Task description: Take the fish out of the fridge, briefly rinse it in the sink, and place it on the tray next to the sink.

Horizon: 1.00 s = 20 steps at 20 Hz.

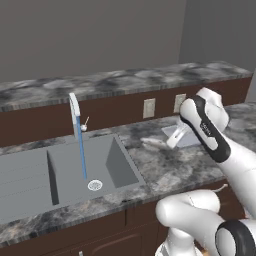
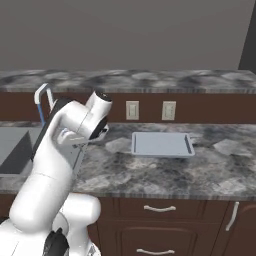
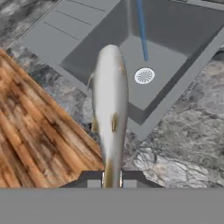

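Observation:
My gripper (image 3: 112, 181) is shut on the tail end of the fish (image 3: 109, 105), a slim silvery-white body that points away from the hand. In the left base view the gripper (image 1: 172, 139) hangs over the counter right of the sink (image 1: 30, 175), and the fish (image 1: 152, 143) sticks out toward the basin. Seen from the hand, the fish is above the sink's near rim, with the round drain (image 3: 144, 75) beyond it. A blue water stream (image 1: 81, 152) runs from the white faucet (image 1: 74, 107). The light-grey tray (image 2: 162, 144) lies on the counter to the gripper's (image 2: 95, 137) right.
The dark marbled counter (image 1: 165, 170) has a raised back ledge with two wall outlets (image 2: 132, 110) beneath it. Brown cabinet drawers (image 2: 160, 207) sit under the counter's front edge. Wooden floor (image 3: 39, 131) shows in the hand view below that edge.

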### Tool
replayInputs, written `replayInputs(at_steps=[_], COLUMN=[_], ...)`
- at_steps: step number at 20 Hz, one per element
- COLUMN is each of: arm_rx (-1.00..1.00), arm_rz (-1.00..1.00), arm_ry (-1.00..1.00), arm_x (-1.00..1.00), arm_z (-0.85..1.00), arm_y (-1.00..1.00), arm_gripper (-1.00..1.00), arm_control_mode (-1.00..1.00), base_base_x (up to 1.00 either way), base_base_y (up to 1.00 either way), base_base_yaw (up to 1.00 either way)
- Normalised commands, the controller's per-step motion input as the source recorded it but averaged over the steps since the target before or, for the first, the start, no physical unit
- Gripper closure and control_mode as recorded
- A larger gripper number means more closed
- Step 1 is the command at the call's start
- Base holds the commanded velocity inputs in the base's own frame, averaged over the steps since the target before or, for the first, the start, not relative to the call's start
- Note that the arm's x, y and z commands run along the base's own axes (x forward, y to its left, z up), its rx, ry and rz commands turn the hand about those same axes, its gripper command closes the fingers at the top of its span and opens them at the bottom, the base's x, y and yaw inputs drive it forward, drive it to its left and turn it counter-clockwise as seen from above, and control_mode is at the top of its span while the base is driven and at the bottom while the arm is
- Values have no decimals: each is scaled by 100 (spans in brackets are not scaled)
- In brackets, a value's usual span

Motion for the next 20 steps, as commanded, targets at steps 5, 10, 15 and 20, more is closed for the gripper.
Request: replayInputs(at_steps=[5,10,15,20], arm_rx=[1,0,0,0], arm_rz=[35,6,0,0], arm_ry=[31,16,0,0], arm_x=[96,40,0,14], arm_z=[-15,-1,-24,-38], arm_y=[68,75,66,83], arm_gripper=[100,100,100,100], arm_control_mode=[-100,-100,-100,-100], base_base_x=[0,0,0,0], base_base_y=[0,0,0,0], base_base_yaw=[0,0,0,0])
